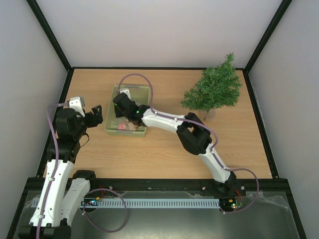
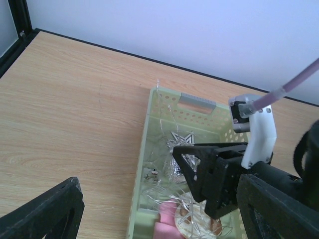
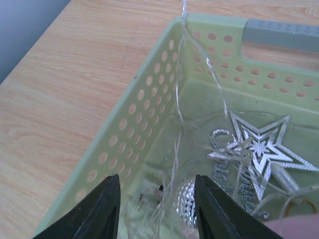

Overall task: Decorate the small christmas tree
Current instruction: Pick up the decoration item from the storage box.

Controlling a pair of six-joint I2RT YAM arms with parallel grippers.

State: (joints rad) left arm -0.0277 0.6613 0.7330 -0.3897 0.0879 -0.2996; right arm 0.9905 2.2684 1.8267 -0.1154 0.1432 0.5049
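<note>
The small christmas tree (image 1: pixel 214 89) stands bare at the back right of the table. A pale green basket (image 1: pixel 140 90) holds ornaments: a silver star (image 3: pixel 259 149), a silver ball (image 3: pixel 187 204) and a tangle of thin clear wire (image 3: pixel 179 114). My right gripper (image 1: pixel 121 107) is open and reaches down into the basket; in the right wrist view it (image 3: pixel 157 209) has wire strands and the silver ball between its fingers, not gripped. My left gripper (image 1: pixel 95 116) is open and empty just left of the basket, and also shows in its own wrist view (image 2: pixel 162 216).
The basket (image 2: pixel 144 149) has perforated walls and a grey handle (image 3: pixel 281 32) at its far end. Pink pieces (image 2: pixel 169 224) and a round golden ornament (image 2: pixel 192 221) lie at its near end. The black frame edges the table.
</note>
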